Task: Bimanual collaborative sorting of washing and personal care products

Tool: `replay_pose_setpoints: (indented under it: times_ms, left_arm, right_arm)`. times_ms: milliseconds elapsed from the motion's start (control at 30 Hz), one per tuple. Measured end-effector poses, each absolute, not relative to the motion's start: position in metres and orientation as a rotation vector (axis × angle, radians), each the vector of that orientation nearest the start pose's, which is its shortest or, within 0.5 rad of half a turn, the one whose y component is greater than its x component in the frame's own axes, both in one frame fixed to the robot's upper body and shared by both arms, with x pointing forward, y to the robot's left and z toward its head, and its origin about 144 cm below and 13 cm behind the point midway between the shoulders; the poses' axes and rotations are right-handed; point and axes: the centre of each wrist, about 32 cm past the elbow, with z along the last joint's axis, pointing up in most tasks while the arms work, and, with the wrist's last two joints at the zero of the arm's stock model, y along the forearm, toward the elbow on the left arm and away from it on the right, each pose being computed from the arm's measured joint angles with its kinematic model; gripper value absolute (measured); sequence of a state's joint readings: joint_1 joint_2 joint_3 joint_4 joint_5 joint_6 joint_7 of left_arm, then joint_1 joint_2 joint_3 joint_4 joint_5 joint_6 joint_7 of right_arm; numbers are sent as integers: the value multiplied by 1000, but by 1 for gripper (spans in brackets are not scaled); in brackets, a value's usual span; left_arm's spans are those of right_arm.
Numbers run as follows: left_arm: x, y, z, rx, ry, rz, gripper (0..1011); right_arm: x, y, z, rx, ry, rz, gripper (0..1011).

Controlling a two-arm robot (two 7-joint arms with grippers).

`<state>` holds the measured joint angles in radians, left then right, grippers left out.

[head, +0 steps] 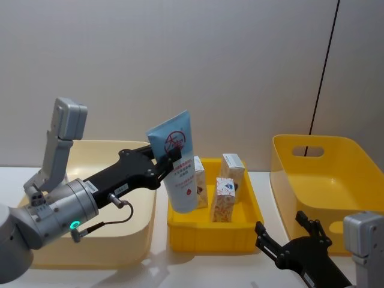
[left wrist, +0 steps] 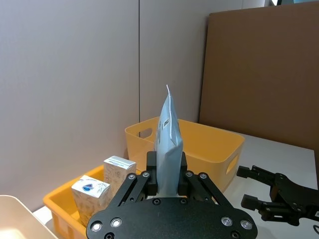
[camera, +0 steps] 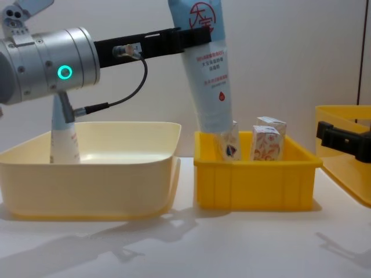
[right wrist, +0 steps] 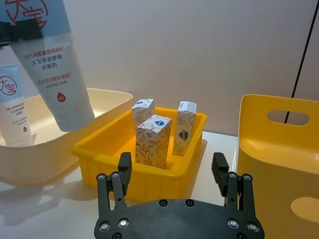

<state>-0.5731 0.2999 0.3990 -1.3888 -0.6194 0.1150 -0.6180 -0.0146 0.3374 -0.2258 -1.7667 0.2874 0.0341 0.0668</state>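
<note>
Left gripper [head: 163,163] is clamped on a pale-blue tube [head: 178,162], pads on its upper half just under the crimped end. The tube hangs cap-down, crimp tipped toward 11 o'clock. Its cap end is in the air at the 9 o'clock edge of the yellow tray [head: 210,235], level with the rim. I cannot tell whether it is inside the rim.

Three cartons [head: 224,199] stand upright in the tray, close to the tube's 3 o'clock side.

A second tube [camera: 62,138] stands cap-down in the cream bin [head: 90,255], at 9 o'clock of the tray.

Right gripper [head: 287,231] is low at the tray's 5 o'clock, fingers spread wide and empty, in front of the large yellow bin [head: 324,177] at 3 o'clock.
</note>
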Motion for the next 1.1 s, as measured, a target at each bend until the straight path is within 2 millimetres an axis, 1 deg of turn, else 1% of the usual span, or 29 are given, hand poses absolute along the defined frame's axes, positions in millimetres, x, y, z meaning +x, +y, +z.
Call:
replay_pose_setpoints:
  times_ms: [267,500,667,900,1100]
  left_arm:
    - [585,210,1283,-201,-29,596,215]
    - [585,209,1283,-199,-31,596,215]
    - [585,208,1283,-199,-32,596,214]
    - [585,208,1283,-198,-33,596,215]
    - [585,207,1283,-198,-33,596,214]
  right_arm:
    - [446,-237,1190,26,-79,-1213,1001]
    - [455,-236,1193,29,-88,-1155,1001]
    - [466,-233,1197,33,-100,-1093,1001]
    - [488,-221,1205,50,-124,-1000,1001]
    - [501,-212,1211,63,-142,-951,1001]
